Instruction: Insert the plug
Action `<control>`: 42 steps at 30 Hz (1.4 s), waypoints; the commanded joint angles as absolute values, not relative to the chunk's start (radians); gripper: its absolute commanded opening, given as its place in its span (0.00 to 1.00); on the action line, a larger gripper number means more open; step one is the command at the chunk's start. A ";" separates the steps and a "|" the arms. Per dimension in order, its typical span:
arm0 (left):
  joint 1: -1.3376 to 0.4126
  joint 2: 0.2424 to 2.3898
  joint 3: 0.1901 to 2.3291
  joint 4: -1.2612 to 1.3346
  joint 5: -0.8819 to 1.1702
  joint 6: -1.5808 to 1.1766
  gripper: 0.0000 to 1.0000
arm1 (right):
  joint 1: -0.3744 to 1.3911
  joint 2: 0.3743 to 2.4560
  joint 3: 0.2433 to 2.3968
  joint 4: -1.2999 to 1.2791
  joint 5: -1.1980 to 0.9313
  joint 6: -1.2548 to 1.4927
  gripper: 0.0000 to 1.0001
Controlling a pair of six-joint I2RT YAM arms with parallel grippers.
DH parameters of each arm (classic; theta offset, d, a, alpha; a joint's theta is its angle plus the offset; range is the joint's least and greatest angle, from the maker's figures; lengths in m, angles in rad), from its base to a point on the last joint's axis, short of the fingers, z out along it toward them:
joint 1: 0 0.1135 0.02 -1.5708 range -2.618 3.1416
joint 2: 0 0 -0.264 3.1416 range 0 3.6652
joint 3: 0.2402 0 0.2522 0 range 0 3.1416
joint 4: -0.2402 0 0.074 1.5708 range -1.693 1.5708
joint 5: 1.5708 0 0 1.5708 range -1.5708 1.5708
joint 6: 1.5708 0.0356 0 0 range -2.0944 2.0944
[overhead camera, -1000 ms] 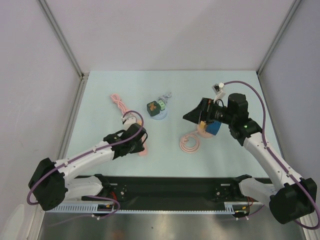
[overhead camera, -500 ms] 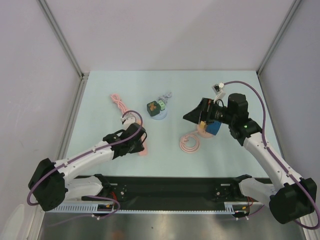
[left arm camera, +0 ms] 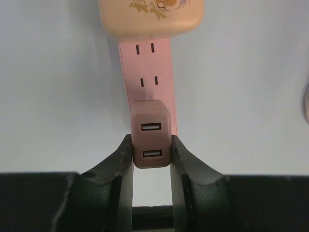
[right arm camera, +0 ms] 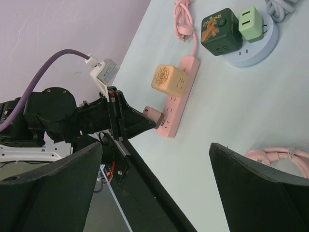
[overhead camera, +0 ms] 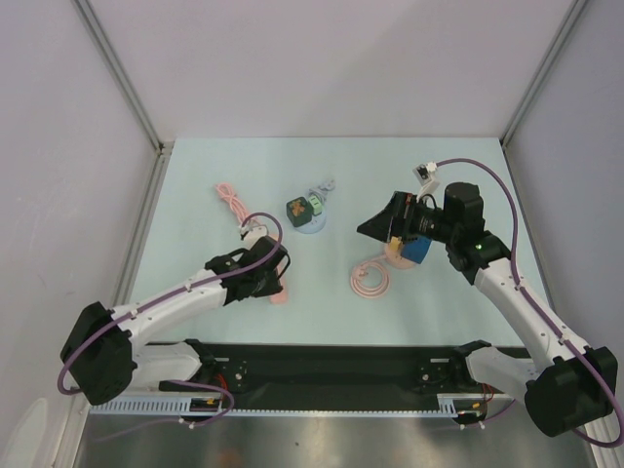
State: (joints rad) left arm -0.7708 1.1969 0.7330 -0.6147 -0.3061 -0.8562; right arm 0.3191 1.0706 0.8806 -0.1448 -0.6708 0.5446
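Note:
A pink two-port USB plug [left arm camera: 150, 126] is pinched between the jaws of my left gripper [left arm camera: 151, 145], which is shut on it. The plug sits over the near end of the pink power strip [left arm camera: 146, 63]; its prongs are hidden. A cream cube adapter [left arm camera: 152, 17] occupies the strip's far end. The right wrist view shows the plug [right arm camera: 154, 116] against the strip [right arm camera: 179, 94] from the side. My right gripper [overhead camera: 375, 227] hangs open and empty above the table, well right of the strip [overhead camera: 279, 295].
A round blue-grey socket base [overhead camera: 310, 226] carries a dark green cube [overhead camera: 296, 209] and a light green plug [overhead camera: 316, 205]. A coiled pink cable [overhead camera: 370, 279] and a blue block [overhead camera: 418, 252] lie under the right arm. The strip's pink cord [overhead camera: 231, 200] runs back left.
My left gripper has stayed in place over the strip with the plug still held. The right arm has not moved.

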 commanded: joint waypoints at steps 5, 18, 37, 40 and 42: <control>-0.772 1.200 0.678 -0.652 -0.210 -0.896 0.00 | 0.316 1.063 0.879 -0.124 -0.675 0.526 1.00; -0.772 1.175 0.686 -0.670 -0.255 -0.911 0.00 | 0.316 1.065 0.879 -0.126 -0.666 0.523 1.00; -0.790 1.310 0.620 -0.587 -0.222 -0.934 0.00 | 0.314 1.065 0.873 -0.126 -0.683 0.520 1.00; -0.795 1.333 0.615 -0.598 -0.229 -0.923 0.00 | 0.316 1.063 0.870 -0.127 -0.684 0.520 1.00; -0.802 1.362 0.626 -0.617 -0.238 -0.920 0.00 | 0.316 1.065 0.865 -0.123 -0.684 0.518 1.00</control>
State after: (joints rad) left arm -0.7898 1.2491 0.6968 -0.5842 -0.3130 -0.9077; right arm 0.3191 1.0706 0.8688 -0.1452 -0.6708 0.5388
